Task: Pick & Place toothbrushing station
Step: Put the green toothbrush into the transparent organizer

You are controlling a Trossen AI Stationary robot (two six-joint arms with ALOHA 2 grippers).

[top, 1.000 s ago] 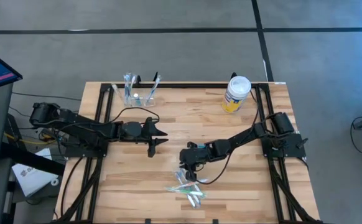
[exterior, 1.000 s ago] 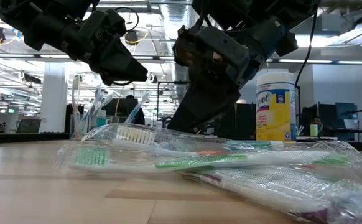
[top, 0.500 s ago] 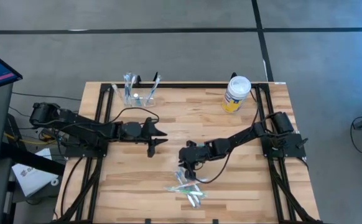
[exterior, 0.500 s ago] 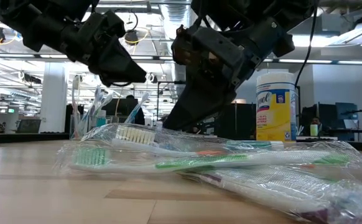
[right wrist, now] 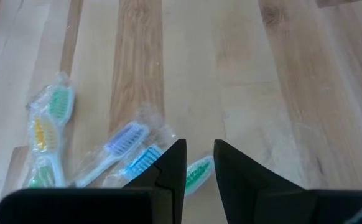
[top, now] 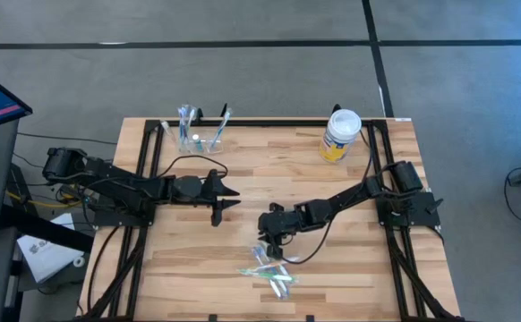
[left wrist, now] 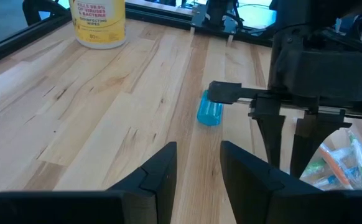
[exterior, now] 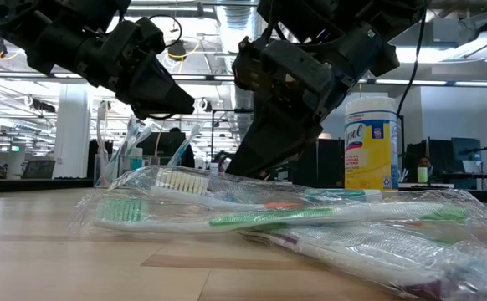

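A loose pile of wrapped toothbrushes [top: 269, 273] [exterior: 269, 213] [right wrist: 94, 149] lies flat on the wood near the table's near edge. My right gripper [top: 268, 243] [right wrist: 199, 146] slants down at the pile's far edge, open by a narrow gap, with a green brush head [right wrist: 198, 173] showing beyond the gap. Whether it touches the wrappers, I cannot tell. A small blue tube [left wrist: 209, 112] lies on the table beside that arm. My left gripper [top: 227, 206] [left wrist: 198, 149] hangs open over mid-table, with nothing between its fingers. A clear cup [top: 198, 139] of upright brushes stands at the far left.
A white-lidded jar with a yellow label [top: 339, 136] [exterior: 371, 142] stands at the far right. Black frame rails [top: 144, 152] run along both sides of the table. Bare wood [top: 359, 268] lies to the right of the toothbrush pile.
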